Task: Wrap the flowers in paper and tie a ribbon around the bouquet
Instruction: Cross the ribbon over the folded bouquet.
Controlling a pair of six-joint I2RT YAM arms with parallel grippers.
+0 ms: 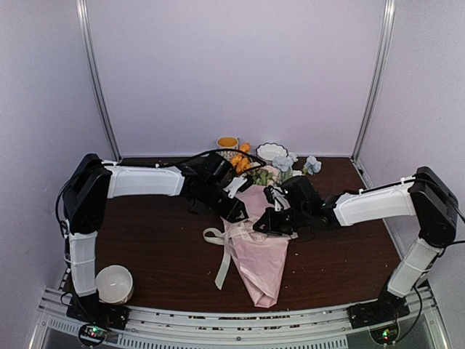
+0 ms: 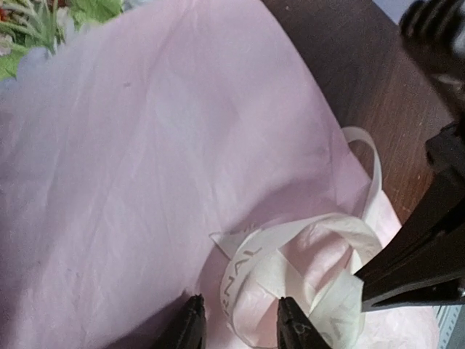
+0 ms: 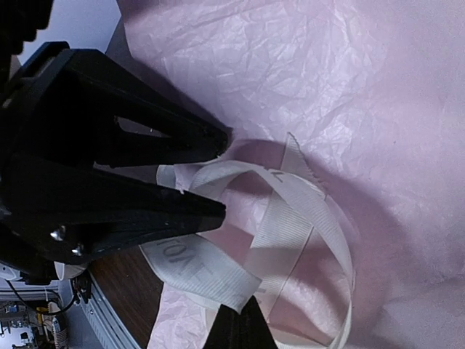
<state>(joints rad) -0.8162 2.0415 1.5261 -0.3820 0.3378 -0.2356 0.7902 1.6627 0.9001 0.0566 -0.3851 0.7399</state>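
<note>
The bouquet lies on the table, with the flowers (image 1: 251,169) at the far end and the pink paper (image 1: 265,262) tapering toward me. A cream ribbon (image 1: 221,254) loops over the cone's left side and trails onto the wood. My left gripper (image 1: 238,214) hovers over the paper (image 2: 145,160) and stands open (image 2: 241,327), with a printed ribbon loop (image 2: 251,262) lying between its fingertips. My right gripper (image 1: 261,227) comes in from the right (image 2: 363,283) and is shut (image 3: 240,323) on a band of the ribbon (image 3: 312,211). Green leaves (image 2: 43,29) show at the corner.
A white round bowl (image 1: 114,283) sits at the near left by the left arm's base. An orange cup (image 1: 227,142) and a scalloped white dish (image 1: 271,151) stand at the back wall. The left gripper's fingers (image 3: 145,211) crowd the right wrist view.
</note>
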